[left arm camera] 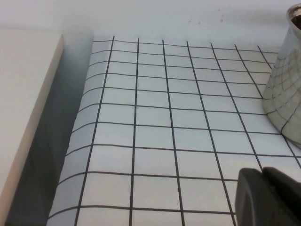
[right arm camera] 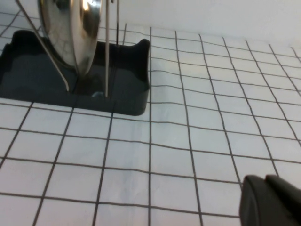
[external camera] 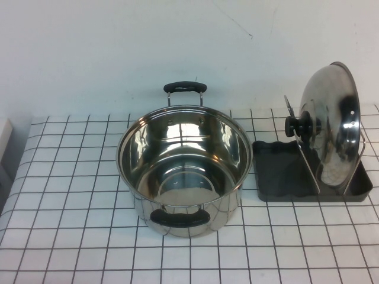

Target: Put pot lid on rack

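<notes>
- The pot lid (external camera: 331,127) stood on edge in the rack (external camera: 278,171) at the far right of the checked surface (external camera: 71,195), leaning between the wire dividers, its black knob (external camera: 298,126) pointing left toward the pot (external camera: 183,168).
- By the look of it, the task was already done; no further placing move seemed needed.
- The right tool (right arm camera: 270,200) hovered low over the surface, near and to the right of the rack, well apart from the lid; it was clenched, but it held nothing visible.
- The left tool (left arm camera: 268,197) sat low on the left side, beside the pot's wall; it was clenched on nothing.
- The right arm was the nearer to the lid.
- The pot stood centre, clear of the rack.
</notes>
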